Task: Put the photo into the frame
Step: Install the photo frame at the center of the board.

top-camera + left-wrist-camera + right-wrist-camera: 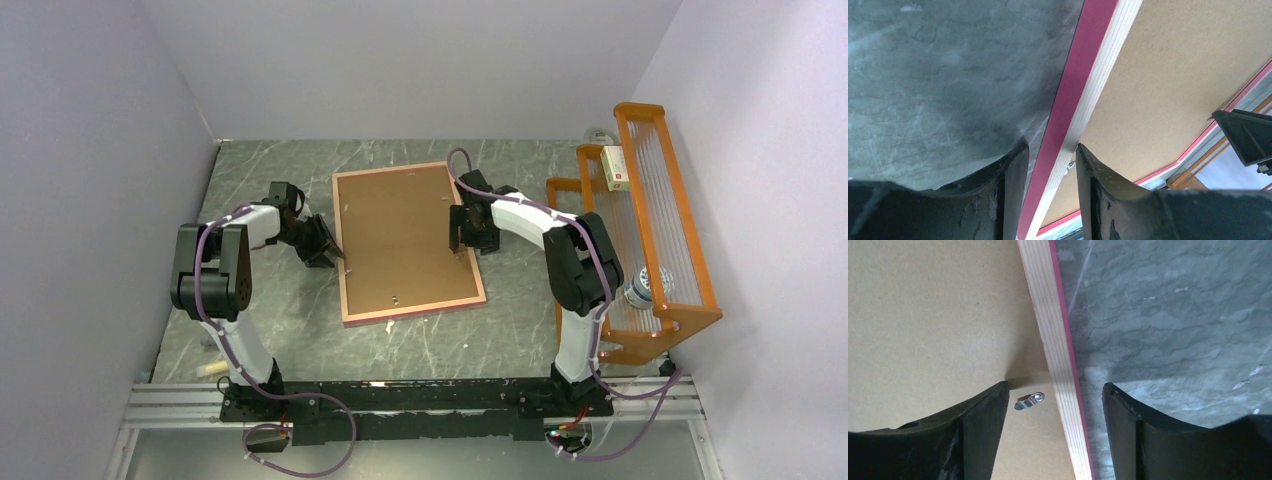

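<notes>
The frame (415, 311) lies face down with the backing board (405, 235) in; no photo shows. The left gripper (1050, 146) sits narrow astride one edge, grip uncertain, and the right gripper (1055, 387) stands wide

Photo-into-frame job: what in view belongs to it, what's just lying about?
Job: pink-edged rectangular wooden frame, back up; brown backing board in it; left gripper and right gripper astride its long edges. The photo is not visible.
Lying about: orange wire rack; small white-and-red box and clear container on it.
</notes>
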`<state>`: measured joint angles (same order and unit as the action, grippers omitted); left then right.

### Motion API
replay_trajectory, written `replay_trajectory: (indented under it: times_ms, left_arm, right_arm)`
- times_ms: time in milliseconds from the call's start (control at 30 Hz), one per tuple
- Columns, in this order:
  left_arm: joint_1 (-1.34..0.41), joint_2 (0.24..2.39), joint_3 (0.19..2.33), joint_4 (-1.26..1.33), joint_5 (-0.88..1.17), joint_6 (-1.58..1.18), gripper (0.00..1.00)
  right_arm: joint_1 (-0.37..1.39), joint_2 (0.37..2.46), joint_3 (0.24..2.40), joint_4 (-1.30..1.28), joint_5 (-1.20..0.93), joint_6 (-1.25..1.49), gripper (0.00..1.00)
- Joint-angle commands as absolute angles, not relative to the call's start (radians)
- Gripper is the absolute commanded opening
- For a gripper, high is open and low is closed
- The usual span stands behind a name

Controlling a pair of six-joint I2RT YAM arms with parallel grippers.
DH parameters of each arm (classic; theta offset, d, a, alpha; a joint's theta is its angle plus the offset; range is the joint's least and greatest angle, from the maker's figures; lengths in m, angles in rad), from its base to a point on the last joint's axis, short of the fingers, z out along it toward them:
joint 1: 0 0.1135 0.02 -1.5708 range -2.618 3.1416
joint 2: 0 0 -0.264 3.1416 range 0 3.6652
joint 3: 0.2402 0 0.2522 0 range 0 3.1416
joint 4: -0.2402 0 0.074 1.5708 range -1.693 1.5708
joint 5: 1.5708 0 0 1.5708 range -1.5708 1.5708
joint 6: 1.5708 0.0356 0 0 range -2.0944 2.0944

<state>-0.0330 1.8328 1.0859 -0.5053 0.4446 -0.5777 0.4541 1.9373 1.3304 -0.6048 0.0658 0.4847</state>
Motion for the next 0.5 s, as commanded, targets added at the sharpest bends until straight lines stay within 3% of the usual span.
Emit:
replay_trajectory:
  times_ms: [0,133,233,333,467]
  left_arm:
    - [-0.033,1.824,1.056,-0.526,0.408,-0.577,0.46]
    - [-0.033,1.821,1.051,-0.523,0.410,-0.575,0.46]
    - [-0.033,1.823,1.051,-0.522,0.412,-0.575,0.46]
    - [-0.032,1.829,1.053,-0.522,0.417,-0.572,0.46]
    - [-0.032,1.834,1.058,-0.523,0.422,-0.570,0.46]
  right_arm:
    - [0.473,1.955,1.362,-0.648,0.141,0.496,0.68]
    - [0.474,1.939,1.327,-0.637,0.112,0.487,0.53]
    - [0.474,1.917,1.302,-0.628,0.101,0.476,0.49]
    - [0.474,1.904,1.293,-0.627,0.087,0.464,0.50]
    - [0.474,1.906,1.299,-0.630,0.067,0.457,0.59]
